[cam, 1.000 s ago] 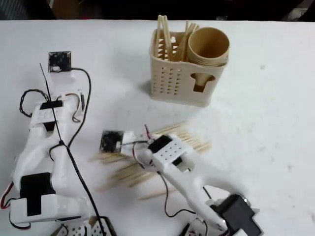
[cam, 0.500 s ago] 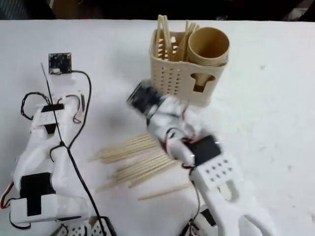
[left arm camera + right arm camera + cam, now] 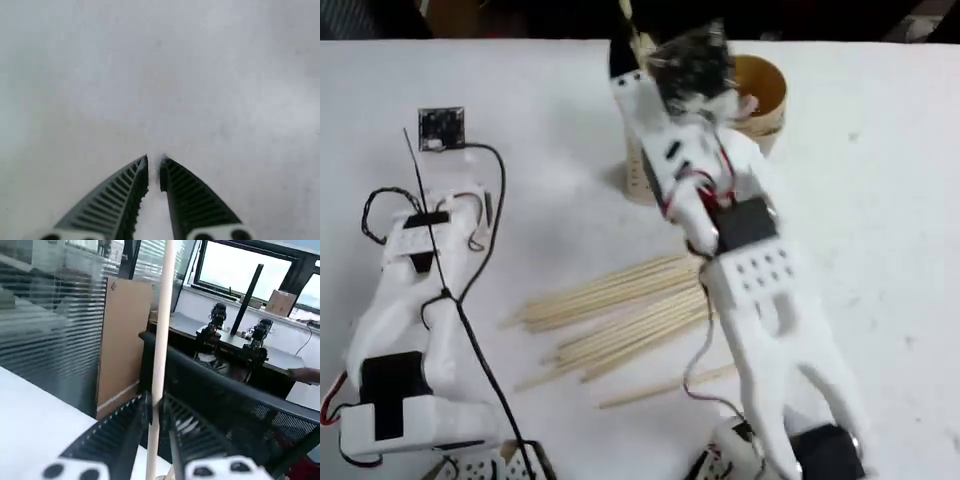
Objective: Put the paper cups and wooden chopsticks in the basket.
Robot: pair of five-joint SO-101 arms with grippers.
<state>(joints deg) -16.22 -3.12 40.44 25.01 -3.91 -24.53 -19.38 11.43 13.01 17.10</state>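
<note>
My right gripper (image 3: 156,402) is shut on one wooden chopstick (image 3: 162,340), which stands upright between its fingers. In the high view the right arm (image 3: 740,250) is stretched up over the beige basket (image 3: 636,172) at the back of the table and hides most of it. A stack of paper cups (image 3: 767,96) sits in the basket's right side. A pile of several chopsticks (image 3: 620,305) lies on the table in front, with one stray chopstick (image 3: 665,388) nearer the front. My left gripper (image 3: 154,165) is shut on nothing, just above bare table.
The left arm (image 3: 410,290) rests folded at the table's left with its black cables (image 3: 470,330) trailing across it. The white table (image 3: 880,200) is open at the right and the back left.
The right arm rose from the chopstick pile and swung back to above the basket, carrying one chopstick. The left arm stayed still.
</note>
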